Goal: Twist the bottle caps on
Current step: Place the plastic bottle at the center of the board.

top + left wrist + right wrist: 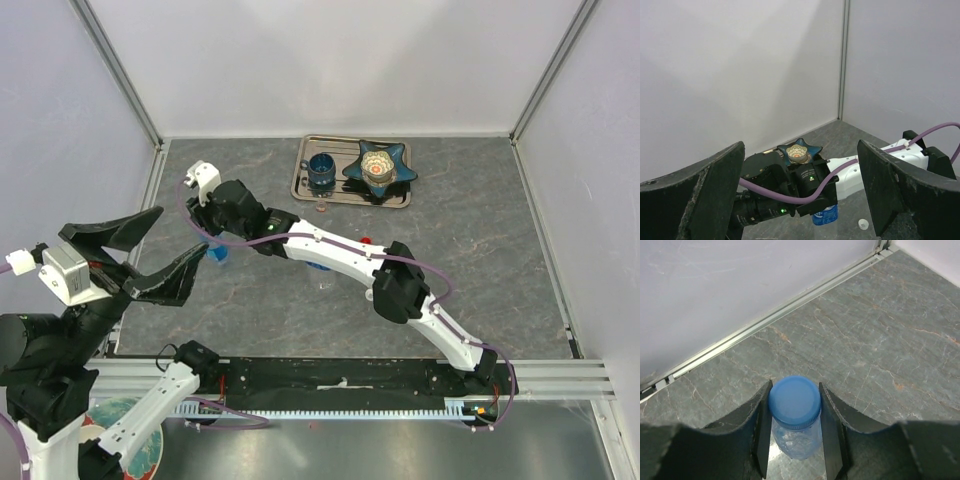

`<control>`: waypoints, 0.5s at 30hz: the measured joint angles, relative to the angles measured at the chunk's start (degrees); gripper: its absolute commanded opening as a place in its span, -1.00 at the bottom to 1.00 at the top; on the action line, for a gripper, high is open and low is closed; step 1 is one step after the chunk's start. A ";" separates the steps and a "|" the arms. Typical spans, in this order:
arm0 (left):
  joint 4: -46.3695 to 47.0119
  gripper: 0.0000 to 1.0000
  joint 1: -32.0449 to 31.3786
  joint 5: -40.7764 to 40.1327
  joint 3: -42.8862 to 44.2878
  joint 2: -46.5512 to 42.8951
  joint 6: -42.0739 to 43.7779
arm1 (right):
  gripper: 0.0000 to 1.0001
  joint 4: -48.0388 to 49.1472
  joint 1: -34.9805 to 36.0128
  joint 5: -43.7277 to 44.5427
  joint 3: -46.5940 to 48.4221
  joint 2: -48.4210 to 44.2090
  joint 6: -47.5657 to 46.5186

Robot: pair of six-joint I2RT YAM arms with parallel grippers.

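My right gripper [213,248] reaches to the left side of the table and is shut on a blue cap [794,401]. The cap sits on top of a clear bottle [797,440] standing between the fingers [832,425]. A second bottle with a blue label [322,275] stands under the right forearm; it also shows in the left wrist view [826,215]. A white cap [369,294] lies beside the right arm's elbow, and a red cap [366,240] peeks out behind the arm. My left gripper [183,232] is open and empty, raised left of the right gripper.
A metal tray [400,195] at the back holds a dark blue cup [322,172] and a blue star-shaped dish [378,165]. A small brown object [320,210] lies just in front of the tray. Walls close in the left, right and back.
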 measured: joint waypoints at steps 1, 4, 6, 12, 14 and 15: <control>0.02 0.98 0.11 0.11 0.00 0.00 -0.35 | -0.83 1.31 -0.04 0.22 -0.83 0.00 0.15; 0.00 0.98 0.42 0.94 -0.02 0.00 -0.98 | -0.81 4.81 0.00 0.50 -3.32 -0.07 0.37; 0.07 0.98 0.52 1.16 -0.11 0.00 -1.36 | -0.77 5.64 0.02 0.46 -4.24 -0.07 0.48; 0.28 0.98 0.79 1.40 -0.76 0.00 -1.95 | -0.27 7.72 0.02 -0.13 -5.49 -0.09 0.72; 0.26 0.98 0.90 1.42 -1.18 0.00 -2.08 | -0.18 8.74 0.02 -0.24 -6.23 -0.28 0.79; 0.26 0.98 1.01 1.42 -1.36 0.00 -2.10 | -0.06 9.03 0.02 -0.39 -6.58 -0.44 0.79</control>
